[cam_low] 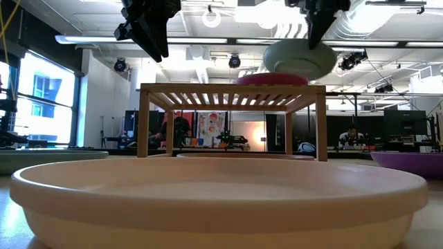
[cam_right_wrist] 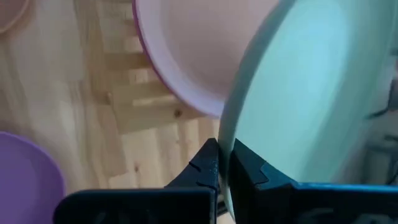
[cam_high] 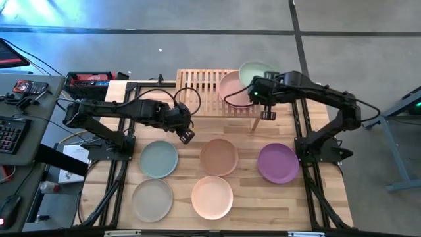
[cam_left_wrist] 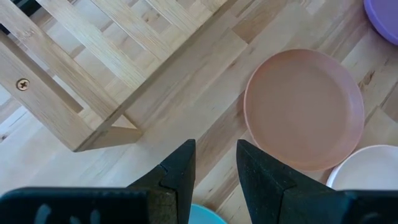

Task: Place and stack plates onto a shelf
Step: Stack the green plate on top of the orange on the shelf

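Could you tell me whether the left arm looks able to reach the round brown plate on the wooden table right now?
Probably yes: the left gripper, fingers open and empty, hovers beside the brown plate, and nothing lies between them.

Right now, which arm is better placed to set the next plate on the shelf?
Right. Its claw is shut on the green plate's rim, holding it above the pink plate on the shelf. The left claw hangs open and empty over the table.

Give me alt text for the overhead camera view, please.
The right gripper holds a pale green plate by its rim above a pink plate on the bamboo shelf. Five plates lie on the table below; the left gripper hovers open.
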Controlling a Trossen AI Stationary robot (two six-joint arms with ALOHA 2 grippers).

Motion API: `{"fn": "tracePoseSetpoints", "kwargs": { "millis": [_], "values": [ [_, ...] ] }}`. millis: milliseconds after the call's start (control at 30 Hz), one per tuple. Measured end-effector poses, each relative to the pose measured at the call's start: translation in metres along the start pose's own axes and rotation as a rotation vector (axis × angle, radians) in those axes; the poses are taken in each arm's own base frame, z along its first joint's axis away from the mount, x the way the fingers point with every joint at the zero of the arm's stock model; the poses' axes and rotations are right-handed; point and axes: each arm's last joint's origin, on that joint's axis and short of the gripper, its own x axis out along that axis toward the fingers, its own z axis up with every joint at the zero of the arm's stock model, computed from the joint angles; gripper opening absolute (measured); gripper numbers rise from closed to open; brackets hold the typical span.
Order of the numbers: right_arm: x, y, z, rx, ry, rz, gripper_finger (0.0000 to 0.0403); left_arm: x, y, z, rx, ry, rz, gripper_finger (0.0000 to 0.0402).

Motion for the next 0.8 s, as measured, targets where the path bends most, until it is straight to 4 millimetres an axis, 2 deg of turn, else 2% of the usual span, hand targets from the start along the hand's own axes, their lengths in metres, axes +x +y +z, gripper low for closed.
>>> {"fn": "tracePoseSetpoints", "kwargs": {
  "millis": [167,400,667,800],
  "values": [
    [0.011,0.008,0.018,-0.098,-0.023,0.023,0.0000,0.001,0.002,0.002,-0.010,-0.002,0.005,0.0106],
    [0.033,0.024,0.040,-0.266,0.036,0.022,0.0000,0.001,0.002,0.002,-0.011,-0.001,0.006,0.0106],
    [0.040,0.028,0.049,-0.330,0.023,0.014,0.0000,0.001,0.002,0.002,-0.010,-0.001,0.006,0.0106],
    [0.040,0.030,0.051,-0.322,-0.013,0.071,0.0000,0.001,0.002,0.002,-0.010,-0.001,0.006,0.0106]
  ]
}}
